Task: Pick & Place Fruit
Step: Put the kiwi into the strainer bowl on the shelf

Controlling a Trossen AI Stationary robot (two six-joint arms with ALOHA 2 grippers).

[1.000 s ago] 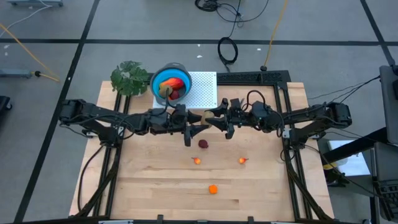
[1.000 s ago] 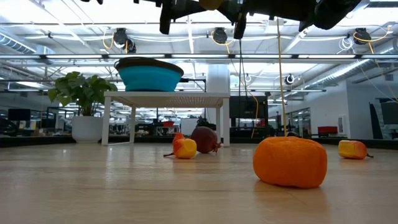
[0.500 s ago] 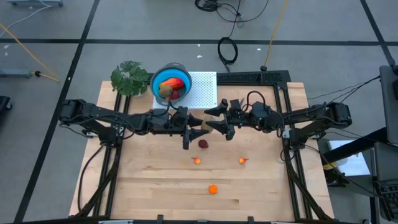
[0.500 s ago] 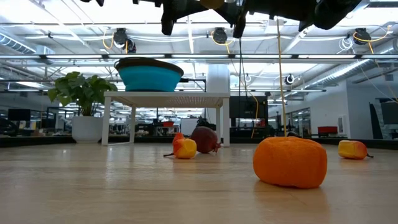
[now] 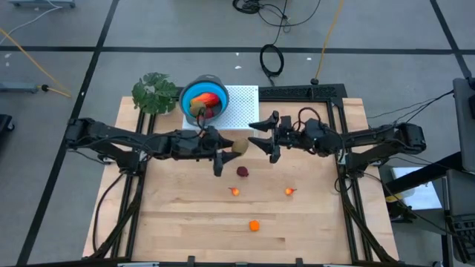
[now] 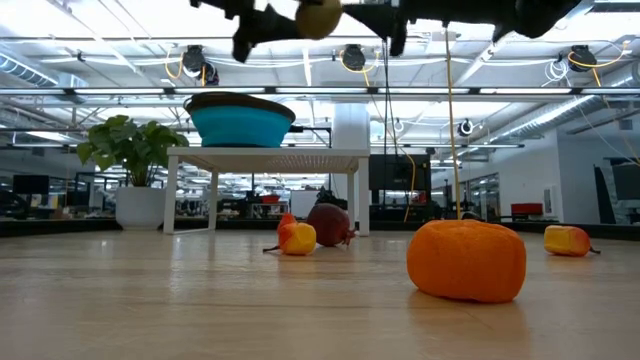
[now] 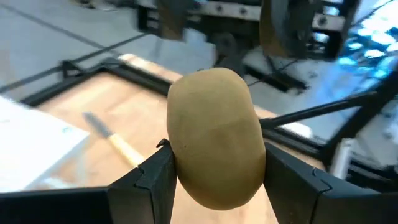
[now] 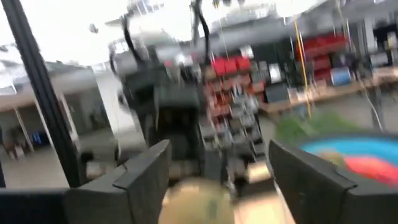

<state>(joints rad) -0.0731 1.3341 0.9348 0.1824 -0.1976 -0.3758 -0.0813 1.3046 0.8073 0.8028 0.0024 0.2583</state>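
My left gripper (image 5: 234, 147) is shut on an olive-brown oval fruit (image 7: 216, 137), high above the middle of the table; it also shows in the high view (image 5: 240, 146) and the low view (image 6: 318, 17). My right gripper (image 5: 257, 135) is open and empty, just to the right of the oval. A blue bowl (image 5: 194, 96) holding several fruit pieces stands on a white perforated stand (image 5: 243, 107). A dark red ball (image 5: 243, 171), two orange-red bits (image 5: 235, 191) (image 5: 289, 191) and an orange ball (image 5: 254, 225) lie on the wood. My left gripper pinches the oval between its two fingers (image 7: 155, 177), one on each side of its lower half (image 7: 186, 168). The fingers come level from the table's left side. The oval is lifted clear of the table, its far end standing out past the fingertips.
A green leafy plant (image 5: 156, 93) stands at the far left corner beside the bowl. A slim pale-handled knife (image 7: 115, 140) lies on the wood. The near half of the table (image 5: 185, 230) holds only the scattered fruit.
The oval was between both grippers. My right gripper has drawn back toward the table's right edge and is clear of it. My left gripper keeps the oval and has carried it a little toward the table's left edge.
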